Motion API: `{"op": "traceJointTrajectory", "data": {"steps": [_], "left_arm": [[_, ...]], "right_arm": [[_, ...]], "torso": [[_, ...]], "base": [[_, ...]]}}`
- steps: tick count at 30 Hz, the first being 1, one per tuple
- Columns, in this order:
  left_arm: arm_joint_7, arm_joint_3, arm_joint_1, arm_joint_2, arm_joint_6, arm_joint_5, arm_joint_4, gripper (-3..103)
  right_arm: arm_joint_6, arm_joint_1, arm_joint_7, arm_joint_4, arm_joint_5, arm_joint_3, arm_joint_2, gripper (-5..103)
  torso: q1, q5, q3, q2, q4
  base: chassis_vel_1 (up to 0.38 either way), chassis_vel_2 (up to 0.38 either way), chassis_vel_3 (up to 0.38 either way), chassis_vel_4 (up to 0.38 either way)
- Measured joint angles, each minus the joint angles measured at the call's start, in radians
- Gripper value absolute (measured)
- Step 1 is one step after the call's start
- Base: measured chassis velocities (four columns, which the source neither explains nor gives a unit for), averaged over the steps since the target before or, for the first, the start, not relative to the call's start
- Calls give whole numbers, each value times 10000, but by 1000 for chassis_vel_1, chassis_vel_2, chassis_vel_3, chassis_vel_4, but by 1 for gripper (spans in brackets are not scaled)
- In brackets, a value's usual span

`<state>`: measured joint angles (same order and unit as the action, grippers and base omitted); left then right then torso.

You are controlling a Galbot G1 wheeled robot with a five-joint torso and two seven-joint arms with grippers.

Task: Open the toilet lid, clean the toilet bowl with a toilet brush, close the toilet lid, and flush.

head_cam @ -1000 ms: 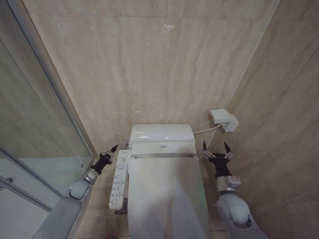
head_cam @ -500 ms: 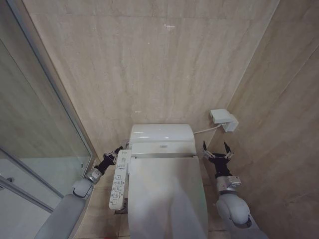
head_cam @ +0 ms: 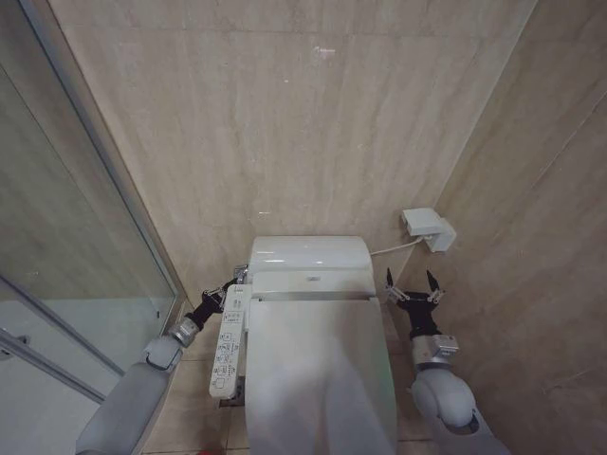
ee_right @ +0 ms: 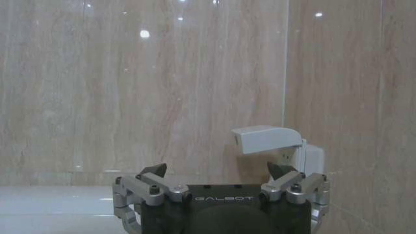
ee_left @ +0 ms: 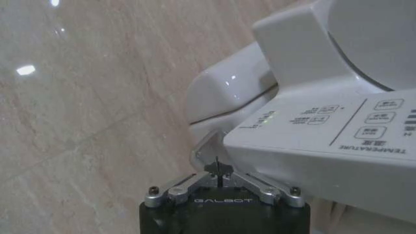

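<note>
The toilet lid [head_cam: 318, 374] lies shut over the seat, so the toilet bowl is hidden beneath it. The toilet brush is out of view. My left gripper [head_cam: 234, 281] is shut with nothing in it. It sits at the far end of the side control panel [head_cam: 226, 343], beside the toilet's rear unit [head_cam: 308, 256]. In the left wrist view its closed fingertips [ee_left: 217, 169] meet just under the panel [ee_left: 325, 131], close to the white rear body [ee_left: 221, 92]. My right gripper [head_cam: 410, 282] stands open and empty to the right of the toilet, fingers pointing at the wall.
A glass shower partition [head_cam: 66, 237] closes off the left side. Marble walls meet in a corner at the right, where a white wall box [head_cam: 427, 228] with a cable hangs; it also shows as the box [ee_right: 266, 139] past my right gripper [ee_right: 217, 170].
My left arm has reached forward and in toward the toilet, bringing its gripper a little closer to the panel's far end. The right arm has stayed still.
</note>
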<state>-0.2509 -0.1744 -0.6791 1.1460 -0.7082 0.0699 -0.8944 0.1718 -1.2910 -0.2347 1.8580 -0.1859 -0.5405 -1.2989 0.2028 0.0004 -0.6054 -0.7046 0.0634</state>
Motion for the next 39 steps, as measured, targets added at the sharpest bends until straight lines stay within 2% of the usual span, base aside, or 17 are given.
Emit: {"op": "traceJointTrajectory", "data": {"steps": [34, 39], "left_arm": [[-29, 61, 57, 89, 60, -23, 59, 0], [-1, -467, -335, 171, 142, 4, -248, 0]], "right_arm": [[0, 0, 0, 0, 0, 0, 1, 100], [0, 0, 0, 0, 0, 0, 0, 100]], "torso": [[0, -3, 0, 1, 6], [2, -13, -2, 2, 17]], "base": [[0, 0, 0, 0], [0, 0, 0, 0]]}}
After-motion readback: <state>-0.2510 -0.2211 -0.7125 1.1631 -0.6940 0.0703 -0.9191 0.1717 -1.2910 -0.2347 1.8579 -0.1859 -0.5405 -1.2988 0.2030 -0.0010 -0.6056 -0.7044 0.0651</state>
